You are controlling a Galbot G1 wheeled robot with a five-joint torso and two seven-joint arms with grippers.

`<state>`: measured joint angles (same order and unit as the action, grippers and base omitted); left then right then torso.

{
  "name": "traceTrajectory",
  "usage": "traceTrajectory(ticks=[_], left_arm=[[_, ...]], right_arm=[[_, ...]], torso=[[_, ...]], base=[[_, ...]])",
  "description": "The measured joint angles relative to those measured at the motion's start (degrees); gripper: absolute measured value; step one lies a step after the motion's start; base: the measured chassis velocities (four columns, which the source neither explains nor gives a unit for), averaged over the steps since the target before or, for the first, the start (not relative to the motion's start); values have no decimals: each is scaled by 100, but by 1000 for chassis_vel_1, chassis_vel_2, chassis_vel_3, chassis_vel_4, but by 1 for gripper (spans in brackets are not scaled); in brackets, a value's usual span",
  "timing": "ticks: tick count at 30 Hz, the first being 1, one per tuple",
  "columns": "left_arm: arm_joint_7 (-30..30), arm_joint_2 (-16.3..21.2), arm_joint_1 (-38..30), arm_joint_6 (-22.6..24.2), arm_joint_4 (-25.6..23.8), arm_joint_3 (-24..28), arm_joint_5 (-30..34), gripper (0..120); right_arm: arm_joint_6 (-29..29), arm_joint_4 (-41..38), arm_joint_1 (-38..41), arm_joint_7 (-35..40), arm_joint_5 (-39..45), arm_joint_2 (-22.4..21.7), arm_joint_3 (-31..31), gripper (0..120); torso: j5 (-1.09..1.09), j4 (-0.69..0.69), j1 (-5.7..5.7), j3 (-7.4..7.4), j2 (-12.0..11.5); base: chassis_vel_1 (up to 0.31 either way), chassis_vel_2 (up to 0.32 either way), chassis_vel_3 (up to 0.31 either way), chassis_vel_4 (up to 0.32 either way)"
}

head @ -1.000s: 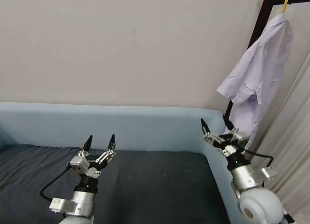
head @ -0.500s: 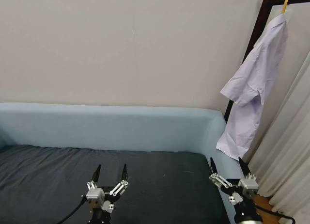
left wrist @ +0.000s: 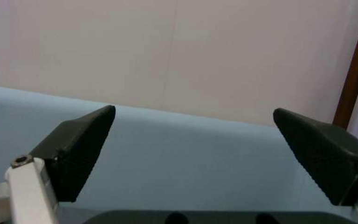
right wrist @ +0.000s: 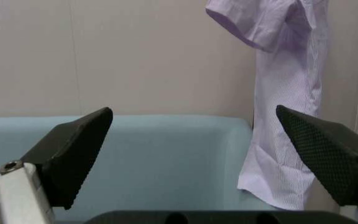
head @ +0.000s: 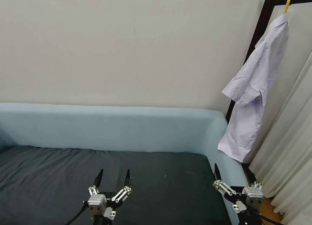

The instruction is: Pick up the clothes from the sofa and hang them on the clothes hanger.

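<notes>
A pale lilac short-sleeved shirt (head: 256, 84) hangs from a yellow hanger hook (head: 289, 2) on the dark rail stand (head: 259, 30) at the right; it also hangs right of centre in the right wrist view (right wrist: 288, 93). My left gripper (head: 113, 178) stands open low over the sofa's dark seat (head: 58, 171), its black fingers (left wrist: 79, 149) spread with nothing between. My right gripper (head: 233, 173) stands open low beside the sofa's right arm (head: 219, 137), well below the shirt, fingers (right wrist: 73, 149) apart and empty.
The light blue sofa back (head: 107, 127) runs across the view under a plain beige wall. A white curtain (head: 292, 152) hangs at the far right, behind the stand. The dark seat cushion carries no garment in view.
Both arms have dropped toward the bottom of the head view, the grippers staying open. The right gripper has come down away from the shirt's hem, and the shirt now hangs free.
</notes>
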<state>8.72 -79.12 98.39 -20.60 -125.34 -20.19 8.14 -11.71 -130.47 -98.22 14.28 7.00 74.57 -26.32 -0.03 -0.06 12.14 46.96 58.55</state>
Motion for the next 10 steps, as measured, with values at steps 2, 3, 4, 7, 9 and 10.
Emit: traceTrajectory(ticks=[2, 3, 4, 7, 9, 10], left_arm=[[0, 1, -1, -1, 0, -1, 2, 100], [-1, 2, -3, -1, 0, -1, 5, 100], [-2, 2, -5, -2, 1, -1, 7, 100], [-2, 3, -6, -3, 2, -1, 9, 100], [-3, 4, -8, -5, 4, -1, 13, 100], [-4, 5, -9, -5, 4, -1, 14, 100]], right_arm=[[0, 2, 2, 0, 2, -2, 1, 100], [-1, 3, 4, 0, 4, -3, 2, 100], [-1, 5, 7, -1, 6, -5, 3, 100], [-2, 7, 11, -1, 8, -7, 4, 100], [-3, 10, 16, -2, 12, -10, 6, 100], [-3, 12, 17, -2, 14, -11, 6, 100]], torso=[[0, 0, 0, 0, 0], [0, 0, 0, 0, 0], [0, 0, 0, 0, 0], [0, 0, 0, 0, 0], [0, 0, 0, 0, 0], [0, 0, 0, 0, 0]], base=[[0, 0, 0, 0], [0, 0, 0, 0], [0, 0, 0, 0], [0, 0, 0, 0], [0, 0, 0, 0], [0, 0, 0, 0]])
